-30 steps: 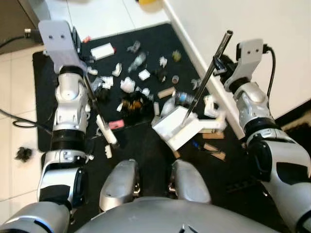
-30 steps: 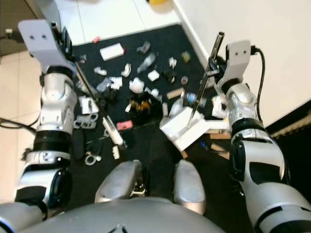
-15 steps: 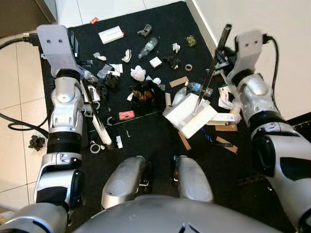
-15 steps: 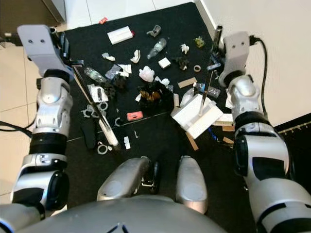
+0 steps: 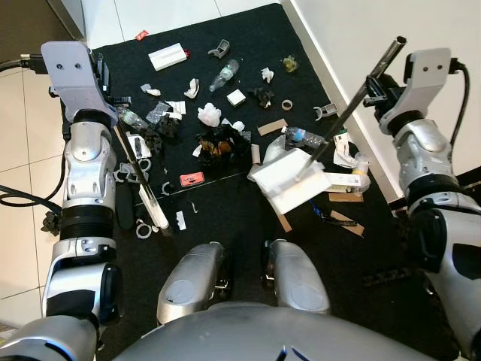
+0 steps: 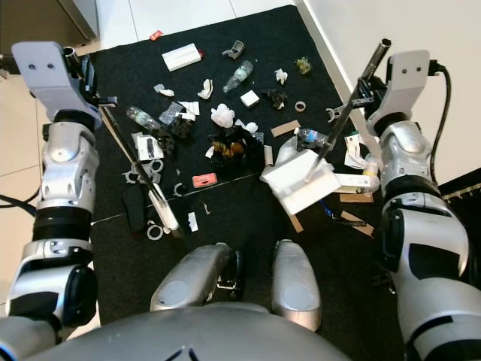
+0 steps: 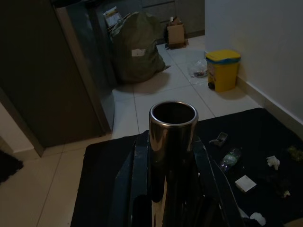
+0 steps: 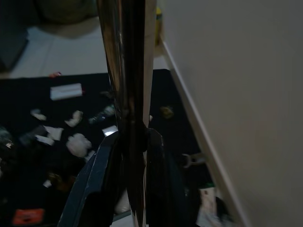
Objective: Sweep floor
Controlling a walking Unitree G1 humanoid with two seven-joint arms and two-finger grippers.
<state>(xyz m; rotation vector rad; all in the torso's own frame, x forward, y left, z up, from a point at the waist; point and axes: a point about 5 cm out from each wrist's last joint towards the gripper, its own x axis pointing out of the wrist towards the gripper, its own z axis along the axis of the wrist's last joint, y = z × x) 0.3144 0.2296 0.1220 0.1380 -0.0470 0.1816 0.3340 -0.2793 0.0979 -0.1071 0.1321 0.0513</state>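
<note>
- Your right gripper (image 5: pixel 378 81) is clamped on the metal pole of the dustpan (image 5: pixel 289 179), up near the white wall (image 5: pixel 361 30); the white pan itself rests on the black mat (image 5: pixel 248 30), mouth towards the litter.
- Your left gripper (image 5: pixel 105 105) is closed round the broom handle (image 5: pixel 135 169), its white head (image 5: pixel 156 214) down on the mat just beside some plastic rings.
- Barely started, by the look of it: a crushed bottle (image 5: pixel 224 74), a white box (image 5: pixel 167 56), paper scraps, cardboard strips and a dark heap (image 5: pixel 219 143) lie scattered across the mat.
- One red scrap (image 5: pixel 140 34) sits off on the tiles.
- Nearly all the sweeping is left for you.
</note>
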